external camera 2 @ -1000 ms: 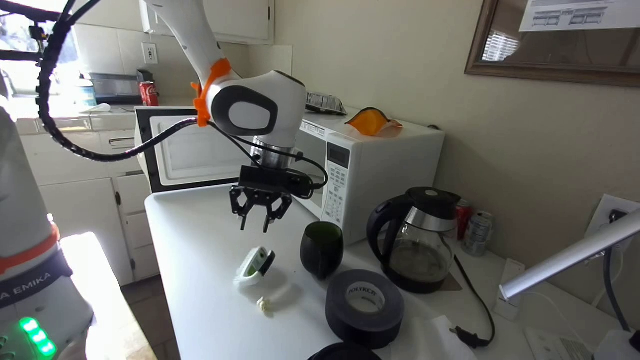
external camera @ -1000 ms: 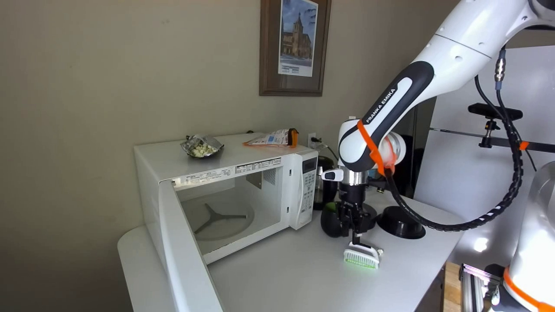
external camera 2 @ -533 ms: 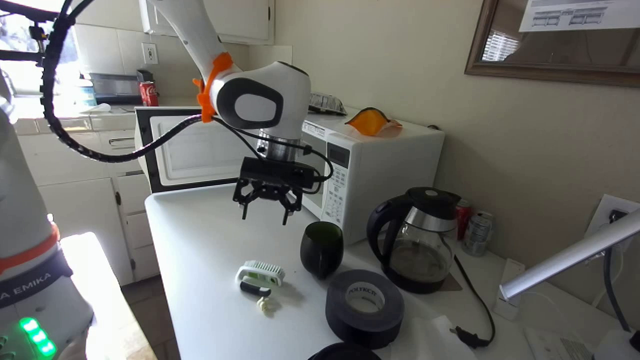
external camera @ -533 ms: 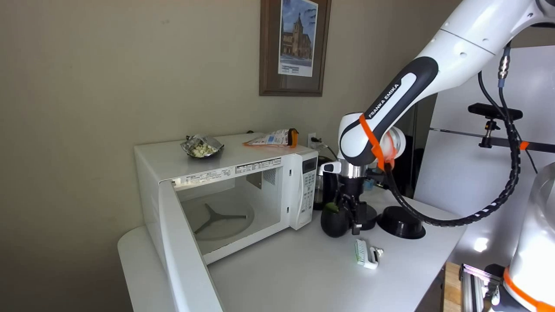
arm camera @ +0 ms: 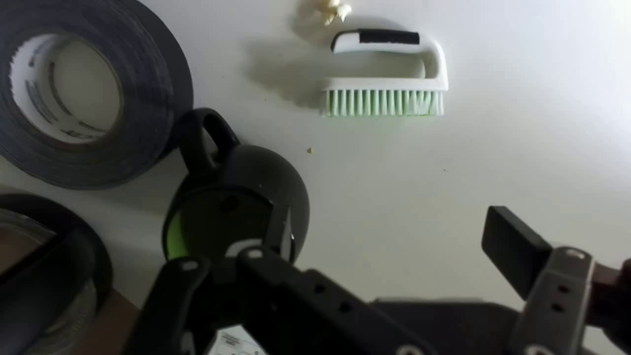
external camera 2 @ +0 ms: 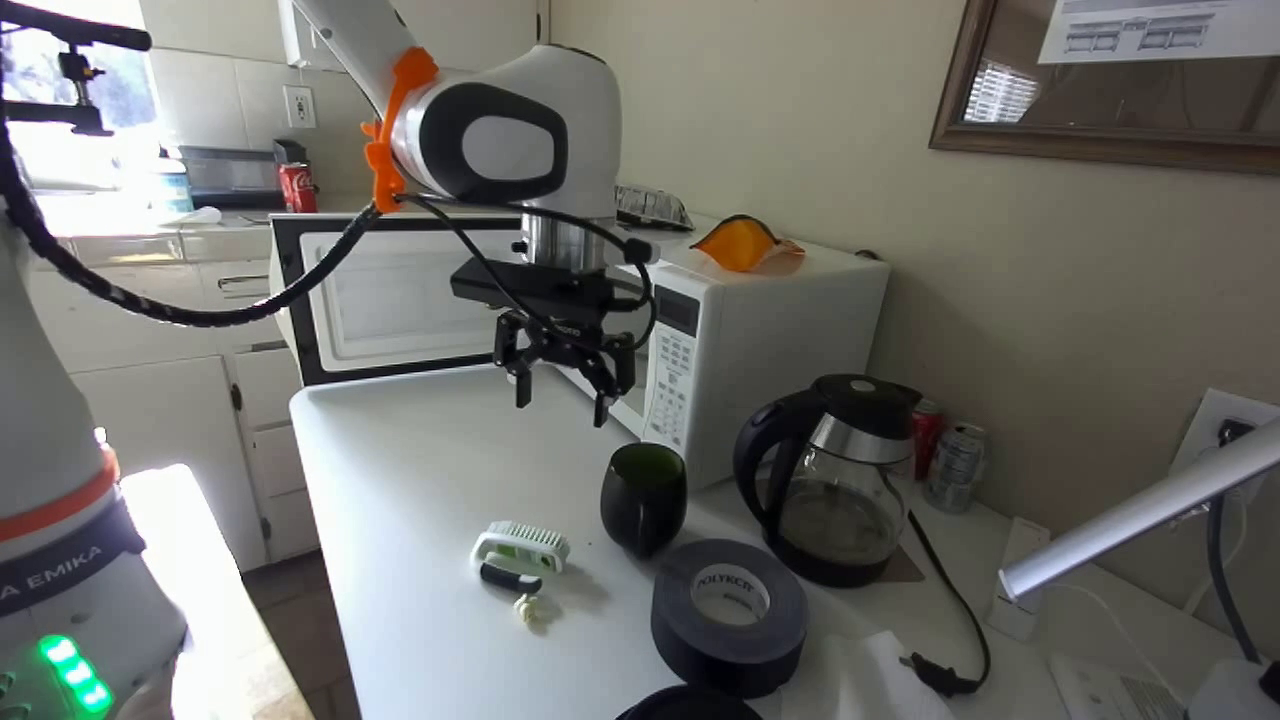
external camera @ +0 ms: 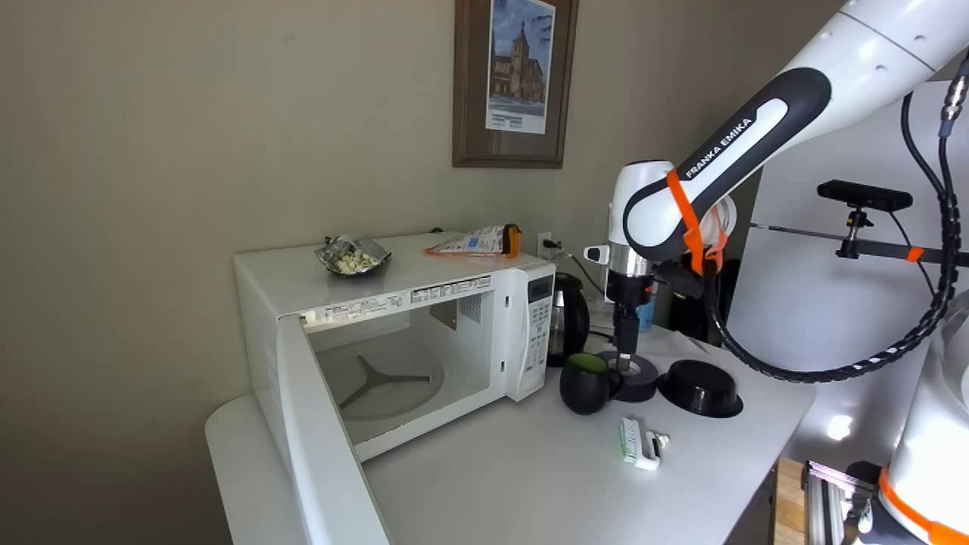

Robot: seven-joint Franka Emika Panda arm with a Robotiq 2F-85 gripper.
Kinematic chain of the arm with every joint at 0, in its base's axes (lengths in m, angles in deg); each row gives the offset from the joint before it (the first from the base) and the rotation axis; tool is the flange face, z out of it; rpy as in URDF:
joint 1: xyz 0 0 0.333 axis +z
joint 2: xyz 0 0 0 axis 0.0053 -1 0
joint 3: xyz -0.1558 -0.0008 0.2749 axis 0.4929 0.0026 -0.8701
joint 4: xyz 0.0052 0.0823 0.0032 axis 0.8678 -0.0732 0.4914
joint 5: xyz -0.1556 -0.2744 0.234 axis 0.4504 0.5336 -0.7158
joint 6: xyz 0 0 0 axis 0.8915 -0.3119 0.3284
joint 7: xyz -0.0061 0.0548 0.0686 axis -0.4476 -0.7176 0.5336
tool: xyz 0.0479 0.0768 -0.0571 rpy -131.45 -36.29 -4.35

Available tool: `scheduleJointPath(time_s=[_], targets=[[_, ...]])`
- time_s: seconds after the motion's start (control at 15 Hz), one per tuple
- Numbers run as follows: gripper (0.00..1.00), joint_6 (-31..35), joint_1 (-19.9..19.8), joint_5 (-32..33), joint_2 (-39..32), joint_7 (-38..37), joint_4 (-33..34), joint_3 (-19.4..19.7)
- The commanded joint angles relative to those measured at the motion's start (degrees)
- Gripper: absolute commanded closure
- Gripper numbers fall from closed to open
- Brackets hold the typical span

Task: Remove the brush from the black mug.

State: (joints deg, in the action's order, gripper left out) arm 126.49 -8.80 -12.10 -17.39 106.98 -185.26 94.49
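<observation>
arm (external camera: 757, 136) bore 'franka emika' in an exterior view; base (external camera 2: 60, 570) showed it cut off, 'a emika'. tape roll (external camera 2: 730, 645) read 'polyk', rest unclear. labels (external camera: 365, 308) along the microwave (external camera: 412, 269) front were too small to read. gripper (external camera 2: 561, 412) was released, fingers (arm camera: 512, 241) spread wide w/ bare table (arm camera: 394, 187) showing btwn them in wrist view; it hung over the table, apart from brush (arm camera: 384, 84) & black mug (external camera 2: 643, 510). brush lay on its side on the table, out of the mug, black-gripped handle one side, pale green bristles the other. popcorn-like bits (arm camera: 341, 11) sat just beside its handle. mug stood upright, green inside, its handle just beside the tape roll; couldn't tell if they touched. one finger hid part of the mug's mouth in wrist view. kettle (external camera 2: 838, 495) stood nr mug & microwave. microwave door (external camera: 316, 424) hung wide open; foil bag (external camera: 371, 248) & an orange-ended pack (external camera: 484, 241) lay on top of the microwave. black dome-shaped dish (external camera: 696, 387) sat just beside the tape roll.
</observation>
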Motion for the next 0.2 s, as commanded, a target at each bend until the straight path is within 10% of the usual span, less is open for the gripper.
scheduleJointPath(time_s=[0.0,0.13], targets=[[0.00,-2.73,-2.08,1.90,8.91,-8.67,-3.29,1.56],[0.00,-2.00,-0.59,1.57,5.28,-6.27,-0.91,2.41]])
